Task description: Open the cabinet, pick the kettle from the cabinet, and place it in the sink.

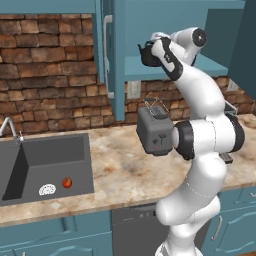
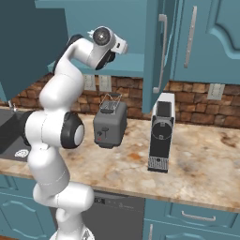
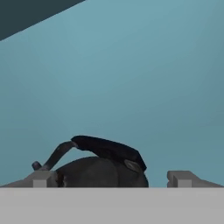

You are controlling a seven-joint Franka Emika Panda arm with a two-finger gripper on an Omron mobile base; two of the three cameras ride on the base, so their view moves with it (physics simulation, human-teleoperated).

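Observation:
The teal wall cabinet (image 1: pixel 150 20) stands open, its door (image 1: pixel 118 60) swung out edge-on. On its shelf sits the black kettle (image 1: pixel 145 54), spout to the left. My arm reaches up into the cabinet. In the hand view the kettle (image 3: pixel 94 171) lies low between my fingertips (image 3: pixel 41 178), its arched handle (image 3: pixel 109 148) on top. My gripper (image 3: pixel 111 179) is open, one finger on each side of the kettle, not closed on it. The dark grey sink (image 1: pixel 50 152) lies at the counter's left, with its faucet (image 1: pixel 7 126).
A grey toaster (image 1: pixel 154 131) stands on the marbled counter under the cabinet. A black and white coffee machine (image 2: pixel 161 132) stands right of it. The sink holds a white item (image 1: pixel 47 189) and a small red one (image 1: pixel 67 182). A second open door (image 2: pixel 28 42) hangs at the left.

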